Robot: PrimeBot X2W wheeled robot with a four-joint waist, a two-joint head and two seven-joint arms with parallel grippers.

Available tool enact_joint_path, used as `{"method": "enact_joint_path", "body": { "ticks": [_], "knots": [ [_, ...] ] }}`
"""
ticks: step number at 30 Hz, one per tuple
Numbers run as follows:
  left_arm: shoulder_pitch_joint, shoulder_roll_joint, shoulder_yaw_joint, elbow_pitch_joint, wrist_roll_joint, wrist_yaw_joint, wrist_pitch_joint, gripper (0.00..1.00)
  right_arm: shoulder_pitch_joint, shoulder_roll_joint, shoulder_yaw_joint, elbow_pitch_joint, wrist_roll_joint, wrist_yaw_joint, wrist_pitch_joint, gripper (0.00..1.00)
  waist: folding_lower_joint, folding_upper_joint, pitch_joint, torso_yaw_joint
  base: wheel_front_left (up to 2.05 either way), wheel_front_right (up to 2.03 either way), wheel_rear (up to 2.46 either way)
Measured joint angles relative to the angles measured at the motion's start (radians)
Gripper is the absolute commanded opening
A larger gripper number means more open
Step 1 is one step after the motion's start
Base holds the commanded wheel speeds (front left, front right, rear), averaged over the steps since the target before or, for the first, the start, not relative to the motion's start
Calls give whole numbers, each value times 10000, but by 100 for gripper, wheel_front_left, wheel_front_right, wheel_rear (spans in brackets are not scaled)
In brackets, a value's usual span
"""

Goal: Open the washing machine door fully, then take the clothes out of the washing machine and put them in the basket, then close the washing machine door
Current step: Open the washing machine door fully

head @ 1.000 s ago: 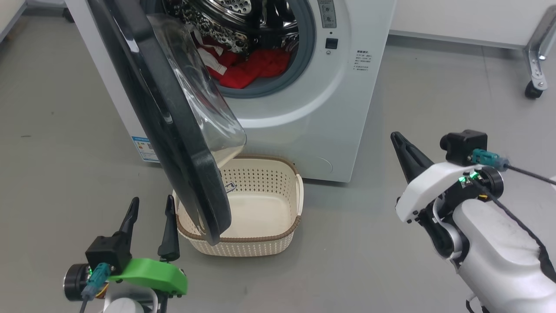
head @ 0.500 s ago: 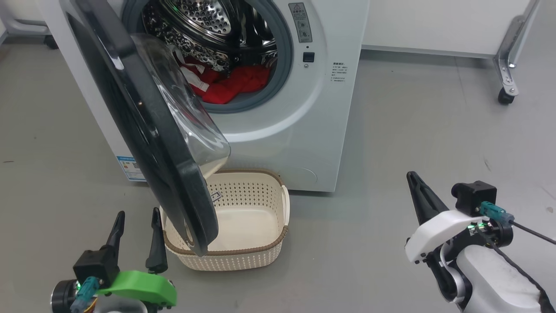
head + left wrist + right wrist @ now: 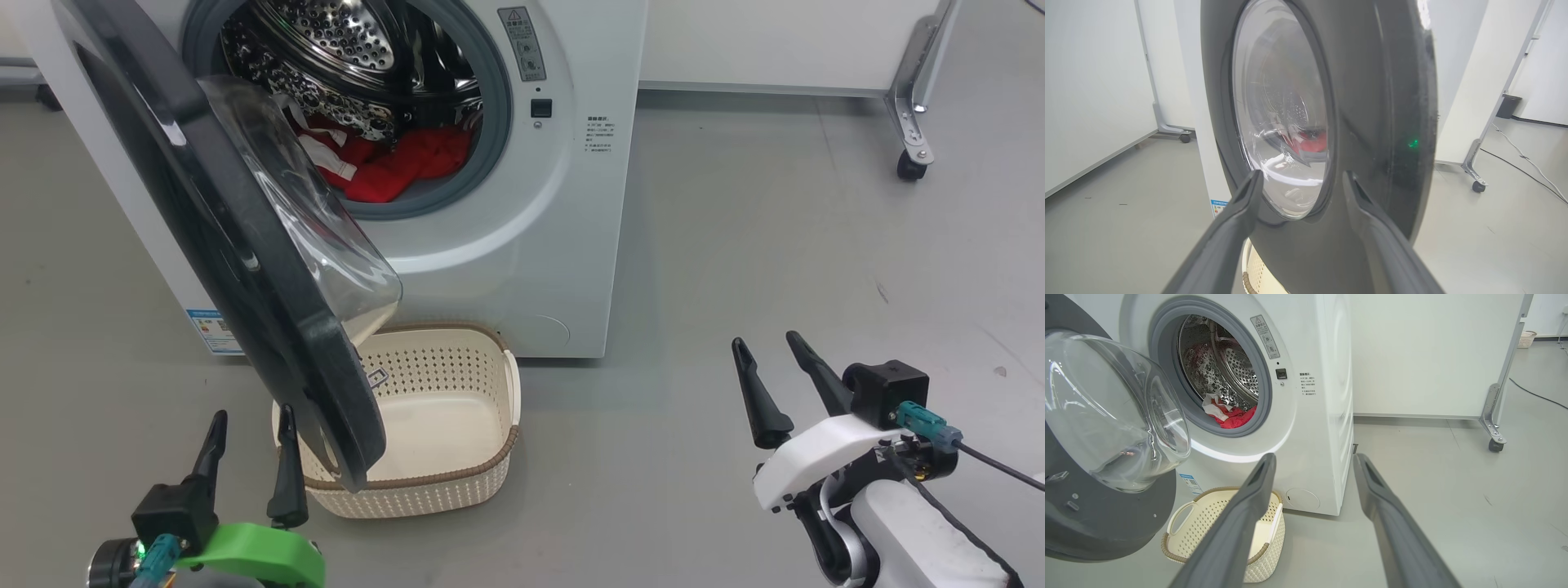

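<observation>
The washing machine (image 3: 531, 269) stands at the top of the head view. Its door (image 3: 237, 269), black-rimmed with a clear glass bowl, hangs part-way open over the left of the cream basket (image 3: 457, 482) on the floor. Red clothes (image 3: 392, 167) with white trim lie in the steel drum. My left gripper (image 3: 251, 418) is open just short of the door's outer face (image 3: 1372, 102), fingers (image 3: 1249, 192) empty. My right gripper (image 3: 766, 343) is open over bare floor, right of the machine. The right wrist view shows the clothes (image 3: 1235, 416), the basket (image 3: 1261, 571) and the door (image 3: 1106, 526).
A white partition on a metal frame with casters (image 3: 908, 167) stands behind the machine to the right. A small basket (image 3: 1527, 338) sits far off beyond the partition. Grey floor (image 3: 735, 245) spreads to the right of the machine, and a cable (image 3: 1527, 163) runs along it.
My right gripper's fingers have parted from shut to open. The head camera has moved, shifting the machine and basket left and down. The door and clothes stay as they were.
</observation>
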Motion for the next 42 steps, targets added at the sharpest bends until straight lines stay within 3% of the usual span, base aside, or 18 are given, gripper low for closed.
{"method": "enact_joint_path", "body": {
  "ticks": [16, 42],
  "knots": [
    [2, -6, 130, 0, 105, -59, 0, 100, 639, 341, -963, -723, -907, -12, 0, 100, 0, 0, 61, -96, 0, 0, 0],
    [3, -6, 213, 21, 127, -150, 0, 100, 1183, 623, -1298, -986, -1768, -13, 0, 100, 0, 0, 105, -56, 0, 0, 0]
  ]
}}
